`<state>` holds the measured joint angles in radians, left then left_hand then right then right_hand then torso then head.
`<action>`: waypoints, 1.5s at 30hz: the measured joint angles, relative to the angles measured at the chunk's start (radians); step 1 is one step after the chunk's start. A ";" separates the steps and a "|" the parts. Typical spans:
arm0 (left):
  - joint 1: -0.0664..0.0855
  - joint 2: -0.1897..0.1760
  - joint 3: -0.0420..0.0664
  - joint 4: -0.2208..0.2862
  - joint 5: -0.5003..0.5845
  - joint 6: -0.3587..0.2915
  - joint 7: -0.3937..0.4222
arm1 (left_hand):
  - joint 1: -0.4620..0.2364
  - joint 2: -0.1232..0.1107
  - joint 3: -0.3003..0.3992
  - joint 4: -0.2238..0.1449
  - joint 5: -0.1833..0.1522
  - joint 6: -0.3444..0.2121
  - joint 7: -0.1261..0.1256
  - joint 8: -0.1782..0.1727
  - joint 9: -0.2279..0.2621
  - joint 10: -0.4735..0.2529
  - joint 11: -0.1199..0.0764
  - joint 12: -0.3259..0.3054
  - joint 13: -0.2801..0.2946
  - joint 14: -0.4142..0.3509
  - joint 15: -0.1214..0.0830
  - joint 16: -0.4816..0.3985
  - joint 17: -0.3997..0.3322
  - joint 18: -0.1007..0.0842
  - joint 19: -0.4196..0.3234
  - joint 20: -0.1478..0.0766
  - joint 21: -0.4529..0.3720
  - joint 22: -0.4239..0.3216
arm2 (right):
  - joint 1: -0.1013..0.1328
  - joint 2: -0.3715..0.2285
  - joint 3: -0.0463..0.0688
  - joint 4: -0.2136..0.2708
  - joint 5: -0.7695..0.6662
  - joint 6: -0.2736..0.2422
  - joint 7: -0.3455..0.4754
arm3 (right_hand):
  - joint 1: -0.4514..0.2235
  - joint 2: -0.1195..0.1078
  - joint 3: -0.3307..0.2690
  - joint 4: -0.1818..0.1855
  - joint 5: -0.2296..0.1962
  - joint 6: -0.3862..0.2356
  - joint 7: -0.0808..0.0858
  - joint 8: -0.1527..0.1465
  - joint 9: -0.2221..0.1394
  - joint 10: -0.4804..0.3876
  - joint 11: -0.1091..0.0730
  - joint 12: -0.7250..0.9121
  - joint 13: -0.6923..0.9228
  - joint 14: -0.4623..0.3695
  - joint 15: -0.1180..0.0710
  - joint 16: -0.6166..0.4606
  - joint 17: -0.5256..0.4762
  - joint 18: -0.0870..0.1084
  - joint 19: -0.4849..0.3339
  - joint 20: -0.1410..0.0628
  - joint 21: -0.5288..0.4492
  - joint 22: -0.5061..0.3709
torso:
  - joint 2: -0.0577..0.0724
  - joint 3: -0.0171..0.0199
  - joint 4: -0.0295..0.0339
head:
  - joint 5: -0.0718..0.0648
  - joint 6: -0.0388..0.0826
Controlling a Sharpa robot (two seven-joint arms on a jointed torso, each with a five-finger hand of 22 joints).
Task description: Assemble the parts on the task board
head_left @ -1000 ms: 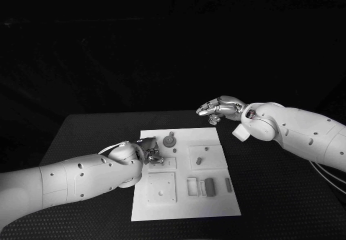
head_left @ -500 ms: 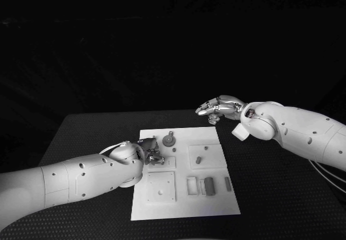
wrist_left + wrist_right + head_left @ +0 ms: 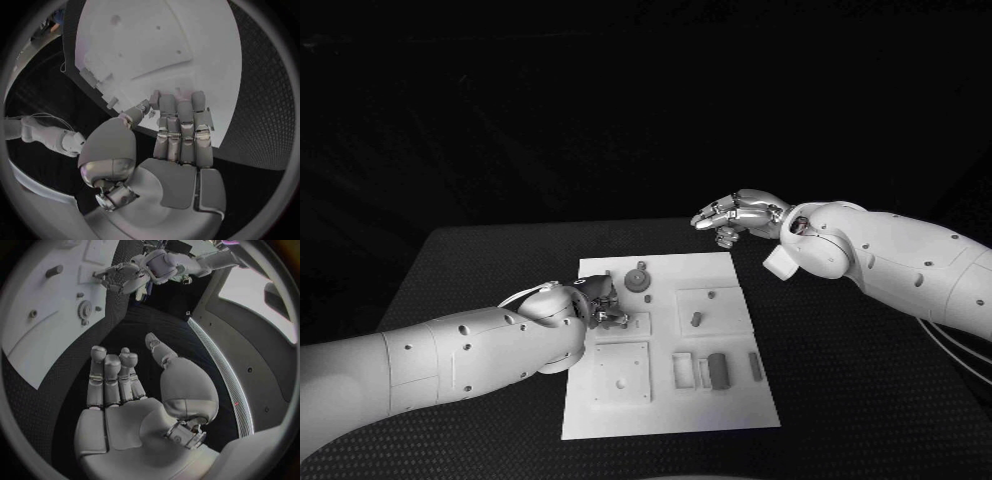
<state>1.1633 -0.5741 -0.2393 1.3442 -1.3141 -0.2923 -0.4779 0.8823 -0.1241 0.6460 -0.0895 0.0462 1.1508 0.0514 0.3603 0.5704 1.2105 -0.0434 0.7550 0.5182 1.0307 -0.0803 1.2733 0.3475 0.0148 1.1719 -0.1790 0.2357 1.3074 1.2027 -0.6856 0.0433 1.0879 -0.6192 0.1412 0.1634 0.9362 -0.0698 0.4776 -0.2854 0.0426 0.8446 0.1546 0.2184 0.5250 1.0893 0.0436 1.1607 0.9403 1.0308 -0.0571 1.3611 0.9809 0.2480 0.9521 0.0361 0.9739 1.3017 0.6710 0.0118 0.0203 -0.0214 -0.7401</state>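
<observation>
In the head view, the white rectangular task board (image 3: 668,345) lies in the middle of the black table (image 3: 473,270). The silver left hand (image 3: 593,301) is over the left edge of the board, its fingers bent down close to a small raised square plate (image 3: 629,325). From this angle it is hard to say if the fingers pinch something. Near it, a round grey gear-like part (image 3: 639,282) lies on the board. A short grey peg (image 3: 697,320) stands in a square plate to the right. Two dark grey oblong parts (image 3: 720,372) lie nearer to the front edge. The silver right hand (image 3: 733,216) hangs over the table beyond the far right corner of the board, fingers curled in, apart from every part.

In the left wrist view, the left hand (image 3: 178,150) has its fingers side by side, with the tips on the board (image 3: 181,45) at its edge, and the thumb beside them; I cannot tell if it holds anything.

In the right wrist view, the right hand (image 3: 125,390) is empty, its fingers half curled and the thumb apart from them. The board (image 3: 37,320) with the gear part (image 3: 83,309) lies further away.
</observation>
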 measured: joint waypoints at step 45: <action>-0.002 0.003 0.000 -0.003 0.012 -0.013 -0.001 | 0.022 0.050 -0.022 -0.093 0.178 0.018 -0.010 0.013 -0.011 0.014 -0.010 0.015 0.017 0.018 -0.014 0.035 -0.039 0.000 0.010 -0.012 0.029 0.000 | -0.002 0.000 0.000 -0.001 -0.001 0.004 -0.003 | -0.004 0.004 0.000 0.000 0.000 0.000 0.000 0.000 -0.001 0.001 0.003 0.000 -0.002 -0.001 0.001 0.000 -0.001 0.002 0.000 0.000 -0.004 -0.001 | 0.000 -0.0008 0.0006 | -0.005 -0.004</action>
<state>1.1612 -0.5714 -0.2390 1.3408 -1.3023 -0.3058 -0.4791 0.9039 -0.0746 0.6237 -0.1822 0.2244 1.1685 0.0410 0.3728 0.5591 1.2245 -0.0538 0.7704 0.5347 1.0484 -0.0944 1.3082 0.3086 0.0146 1.1815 -0.1911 0.2642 1.3078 1.2012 -0.6854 0.0433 1.0870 -0.6200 0.1450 0.1601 0.9321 -0.0657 0.4776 -0.2854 0.0426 0.8444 0.1544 0.2184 0.5242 1.0907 0.0462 1.1607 0.9386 1.0302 -0.0563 1.3611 0.9803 0.2497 0.9521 0.0361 0.9700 1.3010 0.6709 0.0110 0.0209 -0.0268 -0.7445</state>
